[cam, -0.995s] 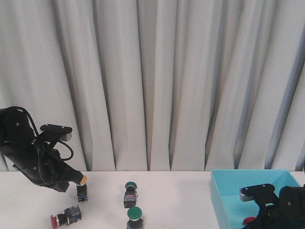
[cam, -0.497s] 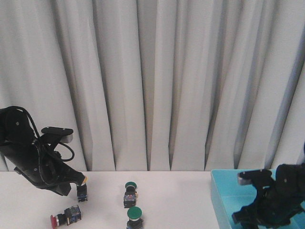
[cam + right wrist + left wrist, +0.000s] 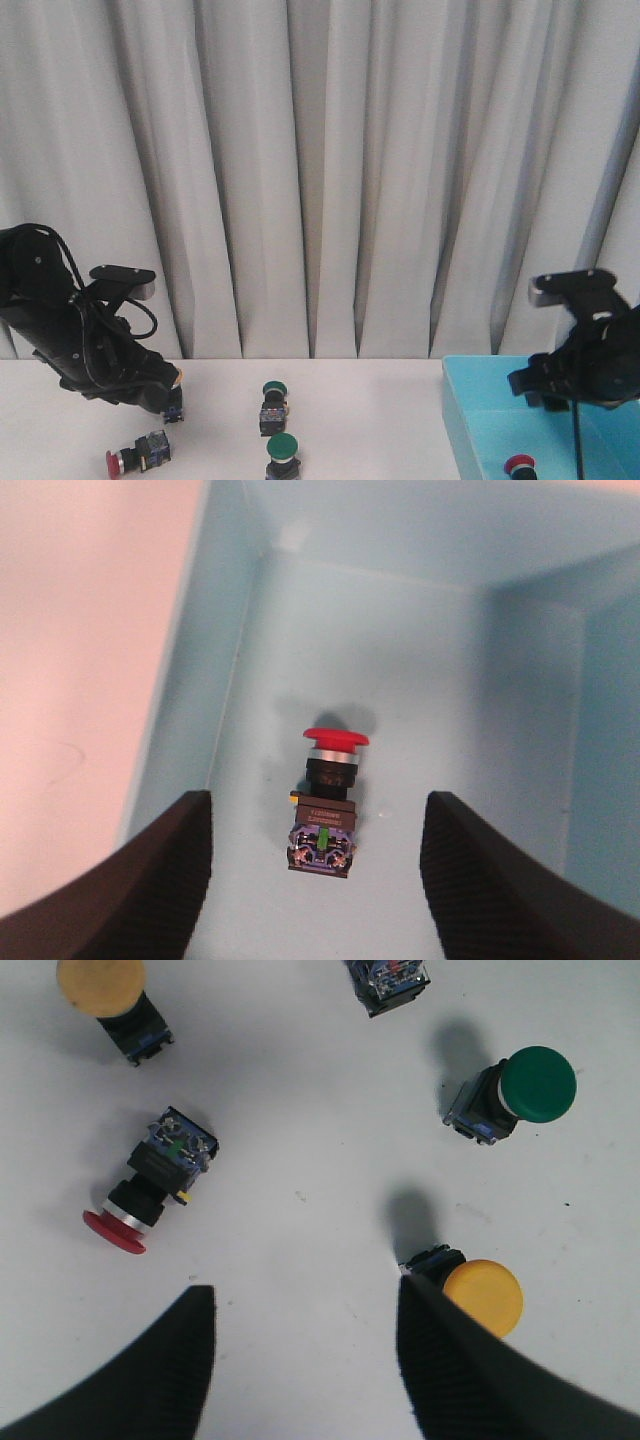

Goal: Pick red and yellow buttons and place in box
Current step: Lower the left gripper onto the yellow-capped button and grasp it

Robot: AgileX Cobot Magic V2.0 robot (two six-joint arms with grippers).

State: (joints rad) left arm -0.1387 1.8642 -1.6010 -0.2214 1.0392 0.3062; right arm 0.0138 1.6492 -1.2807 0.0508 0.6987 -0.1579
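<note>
white table (image 3: pixel 380 420), scattered push buttons (image 3: pixel 148 1175), turquoise box (image 3: pixel 470 420)

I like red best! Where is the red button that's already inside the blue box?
In the front view, the red mushroom-capped push button lies on the floor of the turquoise plastic box at the right, below the raised right gripper.

The left gripper (image 3: pixel 300 1360) hangs with its fingers wide apart, and bare table (image 3: pixel 300 1240) shows between them. A yellow button (image 3: pixel 478 1292) sits right against one finger. A red button (image 3: pixel 150 1182) lies near the other side, and a green button (image 3: pixel 518 1092) stands further off. The box (image 3: pixel 420 630) has lots of free floor around its one red button (image 3: pixel 330 792), though its walls may crowd the right gripper (image 3: pixel 315 880).
</note>
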